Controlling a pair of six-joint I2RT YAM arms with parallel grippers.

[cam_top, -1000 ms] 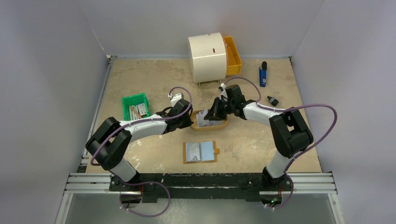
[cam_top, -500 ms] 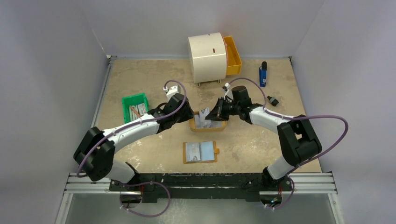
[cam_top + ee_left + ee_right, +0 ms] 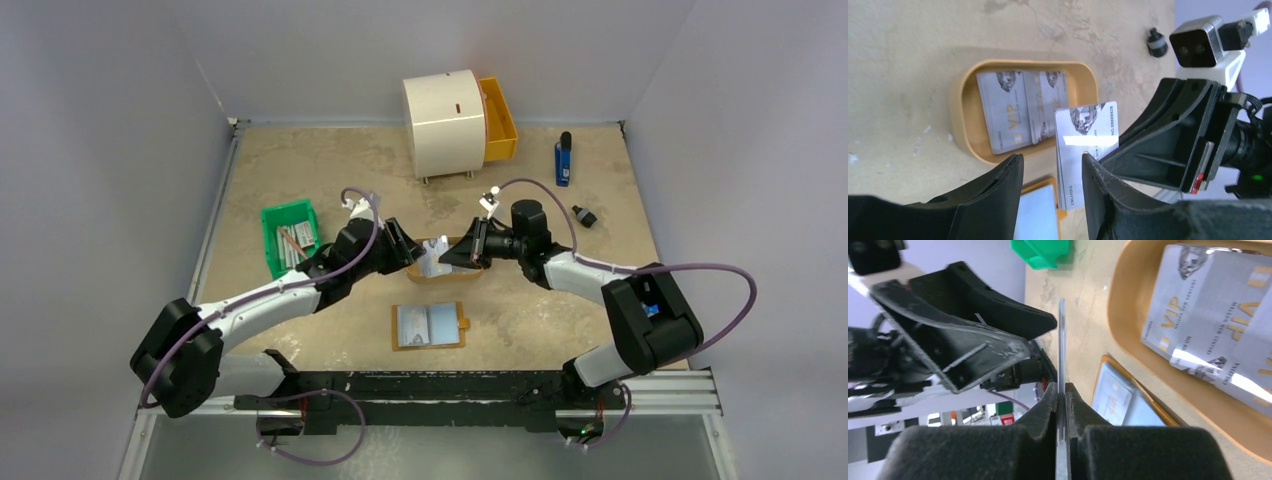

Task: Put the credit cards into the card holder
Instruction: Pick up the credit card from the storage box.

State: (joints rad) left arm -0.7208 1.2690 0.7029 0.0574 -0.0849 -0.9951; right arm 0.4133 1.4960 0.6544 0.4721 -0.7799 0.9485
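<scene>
My right gripper (image 3: pixel 1062 390) is shut on one credit card (image 3: pixel 1062 350), held on edge above the tan oval tray (image 3: pixel 450 278). The left wrist view shows this card's (image 3: pixel 1087 135) silver face in the right gripper (image 3: pixel 1173 135). My left gripper (image 3: pixel 1050 170) is open just left of the card and does not touch it. More credit cards (image 3: pixel 1013 107) lie flat in the tray (image 3: pixel 960 110). Nearer me, the tan card holder (image 3: pixel 430 325) lies open on the table, with pale cards in its pockets.
A green bin (image 3: pixel 290 237) of grey sticks stands behind the left arm. At the back stand a white round box (image 3: pixel 443 122) and a yellow drawer (image 3: pixel 497 118). A blue object (image 3: pixel 564 160) and a small black one (image 3: pixel 583 215) lie at the right.
My left gripper was shut a second ago; it has opened and moved up. The right gripper kept its grip on the card and moved up.
</scene>
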